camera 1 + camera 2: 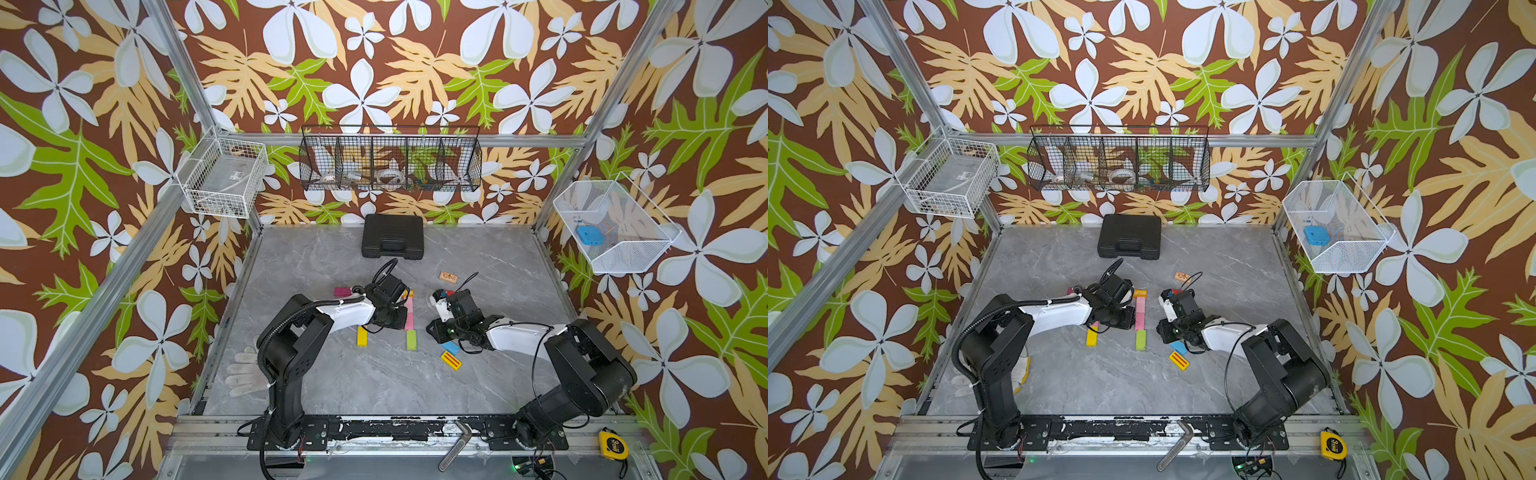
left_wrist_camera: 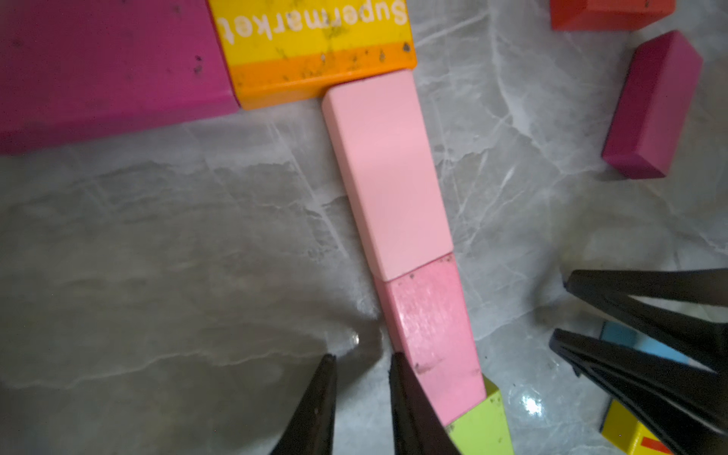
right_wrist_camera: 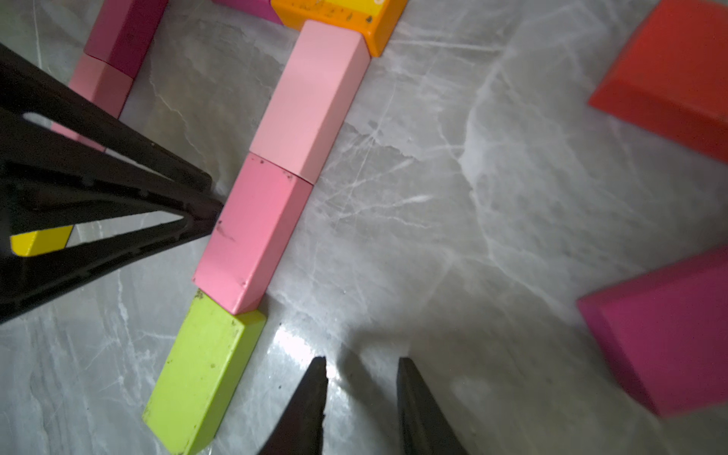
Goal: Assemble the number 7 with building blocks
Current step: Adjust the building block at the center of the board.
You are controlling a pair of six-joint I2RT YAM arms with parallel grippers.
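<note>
In both top views the stem [image 1: 409, 309] of the 7 lies centre, running near to far, with a spare yellow block [image 1: 363, 336] to its left.

Left wrist: the left gripper [image 2: 362, 360] is narrowly parted and empty. 1 finger rests against the dark pink block [image 2: 431, 331], probably straightening it.

Right wrist: the right gripper [image 3: 360, 362] is narrowly parted and empty. It sits near the green block [image 3: 205, 370] without touching, likely guarding alignment.

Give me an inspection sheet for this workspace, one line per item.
Surface: grey marble table, no spills seen.
Job's things: pale pink block, pink block and green block lined end to end from a yellow block; striped block loose.
Clutter: black case, glove, tape measure.
Grippers: left gripper and right gripper, jaws slightly apart, empty.
Cables: hose looped along left arm.
Surroundings: wire baskets on floral walls.
</note>
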